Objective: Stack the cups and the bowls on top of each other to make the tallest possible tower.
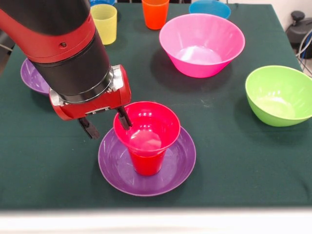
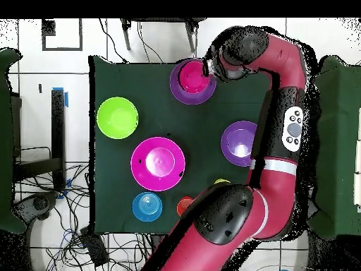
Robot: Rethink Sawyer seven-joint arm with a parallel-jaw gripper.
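A red cup [image 1: 146, 141] stands upright in a wide purple bowl [image 1: 114, 168] at the table's front. In the overhead view the cup [image 2: 194, 76] and bowl [image 2: 176, 90] lie at the top. My gripper [image 1: 107, 123] is open at the cup's left side. One finger [image 1: 124, 118] is at the cup's rim and the other [image 1: 89, 127] is outside it, over the bowl's edge. In the overhead view the gripper [image 2: 209, 68] is beside the cup. The yellow cup [image 1: 105, 22] and the orange cup [image 1: 155, 12] stand at the far edge.
A second purple bowl [image 1: 30, 75] lies partly behind my arm. A big pink bowl [image 1: 202, 44], a lime green bowl [image 1: 280, 95] and a light blue bowl [image 1: 209, 7] stand on the green table [image 1: 58, 165]. A blue rim [image 1: 102, 2] shows behind the yellow cup.
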